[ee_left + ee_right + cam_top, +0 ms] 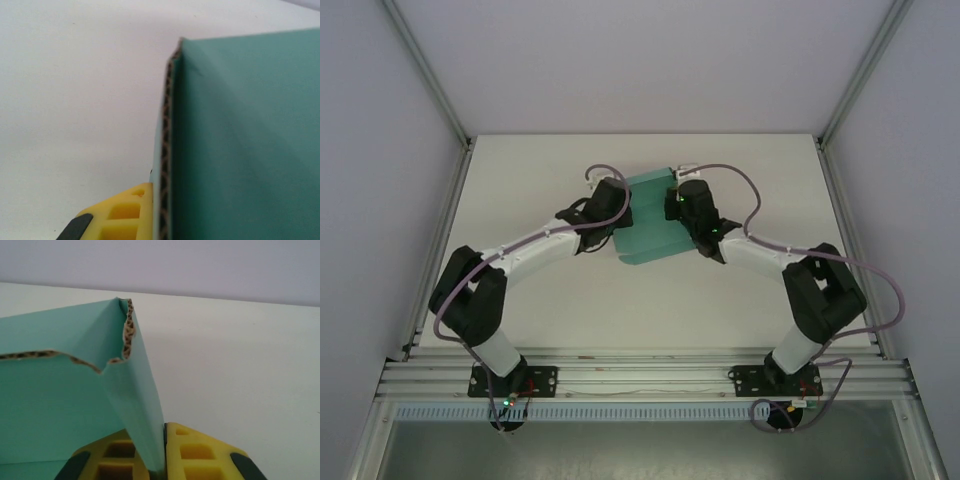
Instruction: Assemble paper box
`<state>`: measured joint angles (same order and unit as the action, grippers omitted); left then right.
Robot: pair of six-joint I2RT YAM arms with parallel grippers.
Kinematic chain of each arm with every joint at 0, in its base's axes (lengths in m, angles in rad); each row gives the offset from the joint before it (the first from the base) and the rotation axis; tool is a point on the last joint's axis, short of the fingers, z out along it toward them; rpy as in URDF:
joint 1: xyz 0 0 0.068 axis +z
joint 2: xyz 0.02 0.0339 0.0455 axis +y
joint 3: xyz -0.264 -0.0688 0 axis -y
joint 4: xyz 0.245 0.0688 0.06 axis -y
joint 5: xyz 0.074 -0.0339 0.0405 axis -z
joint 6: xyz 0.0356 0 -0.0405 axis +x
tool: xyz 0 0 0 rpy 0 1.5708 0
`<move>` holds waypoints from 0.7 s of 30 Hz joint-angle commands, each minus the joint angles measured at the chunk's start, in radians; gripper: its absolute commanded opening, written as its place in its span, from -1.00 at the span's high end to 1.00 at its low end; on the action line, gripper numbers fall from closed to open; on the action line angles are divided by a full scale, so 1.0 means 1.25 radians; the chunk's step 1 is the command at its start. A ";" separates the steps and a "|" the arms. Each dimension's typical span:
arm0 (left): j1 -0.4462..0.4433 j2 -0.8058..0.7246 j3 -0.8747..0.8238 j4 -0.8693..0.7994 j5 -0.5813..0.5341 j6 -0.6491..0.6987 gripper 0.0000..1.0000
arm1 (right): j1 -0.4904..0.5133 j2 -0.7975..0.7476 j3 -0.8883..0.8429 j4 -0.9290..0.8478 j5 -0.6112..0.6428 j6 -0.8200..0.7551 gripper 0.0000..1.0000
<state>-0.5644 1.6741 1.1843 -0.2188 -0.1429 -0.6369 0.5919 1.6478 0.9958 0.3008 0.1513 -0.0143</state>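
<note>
1. Right gripper (160, 442): two yellow fingers (200, 452) with black pads, closed on a raised side flap of the paper box (650, 232). The thin card stood pinched between them, near its lower end.
2. Left gripper (617, 207): set against the left edge of the box. In the left wrist view one yellow finger (125, 214) lay touching the box's cut edge. The card hid the other finger, so I could not tell whether this gripper was closed on the card.
3. Paper box: teal-green corrugated card, partly folded, on the far middle of the table (570, 295), between the two grippers.
   - The left wall stood close to upright and showed brown fluting along its edge.
   - The right flap was lifted and leaned, with a wavy die-cut top edge, and met a second panel at a corner.
   - From above, creased panels spread toward the near side.
4. Left arm (535, 245): white and black links, reaching from its base at near left toward the box.
5. Right arm (770, 255): same build, reaching from near right.
6. Cables (865, 270): lilac-grey, looped along both arms.
7. Rail (640, 380): aluminium, along the near table edge, carrying both bases.
</note>
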 commanded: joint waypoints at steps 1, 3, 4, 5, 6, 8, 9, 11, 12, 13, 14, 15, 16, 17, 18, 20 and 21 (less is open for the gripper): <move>0.033 0.051 0.054 -0.200 -0.158 -0.156 1.00 | -0.017 0.029 0.046 -0.064 0.334 0.100 0.88; 0.044 0.081 0.075 -0.245 -0.184 -0.195 1.00 | -0.012 0.044 0.059 -0.094 0.407 0.150 0.93; 0.046 0.091 0.083 -0.266 -0.209 -0.215 1.00 | -0.011 0.051 0.067 -0.116 0.439 0.175 0.95; 0.049 0.101 0.088 -0.278 -0.225 -0.233 1.00 | -0.011 0.058 0.076 -0.142 0.461 0.197 0.95; 0.054 0.111 0.090 -0.282 -0.228 -0.242 1.00 | -0.010 0.064 0.082 -0.157 0.475 0.213 0.96; 0.065 0.133 0.102 -0.291 -0.212 -0.257 1.00 | -0.008 0.079 0.093 -0.172 0.480 0.229 0.96; 0.065 0.143 0.112 -0.299 -0.211 -0.258 1.00 | -0.008 0.086 0.101 -0.183 0.481 0.236 0.96; 0.065 0.157 0.133 -0.302 -0.201 -0.242 1.00 | -0.005 0.098 0.114 -0.192 0.472 0.235 0.95; 0.064 0.160 0.137 -0.290 -0.190 -0.220 1.00 | -0.003 0.099 0.113 -0.181 0.454 0.220 0.95; 0.063 0.161 0.140 -0.283 -0.180 -0.205 1.00 | -0.002 0.097 0.111 -0.171 0.433 0.211 0.93; 0.060 0.154 0.132 -0.244 -0.160 -0.164 1.00 | -0.002 0.090 0.105 -0.152 0.382 0.184 0.90; 0.058 0.146 0.120 -0.206 -0.138 -0.124 1.00 | -0.001 0.083 0.097 -0.128 0.329 0.160 0.83; 0.055 0.135 0.110 -0.171 -0.113 -0.097 1.00 | 0.000 0.071 0.082 -0.101 0.279 0.145 0.73; 0.054 0.123 0.096 -0.127 -0.085 -0.062 1.00 | -0.001 0.058 0.065 -0.068 0.210 0.115 0.63; 0.054 0.112 0.084 -0.090 -0.045 -0.026 1.00 | 0.000 0.041 0.047 -0.039 0.139 0.093 0.49; 0.054 0.095 0.070 -0.044 -0.001 0.024 1.00 | 0.001 0.008 0.018 -0.011 0.020 0.066 0.16; 0.056 0.088 0.071 -0.036 0.012 0.046 1.00 | 0.000 -0.011 0.007 -0.008 -0.027 0.049 -0.06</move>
<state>-0.5308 1.8305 1.2968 -0.3008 -0.1390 -0.6838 0.6201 1.7256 1.0409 0.2188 0.2459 0.1078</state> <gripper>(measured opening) 0.079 0.455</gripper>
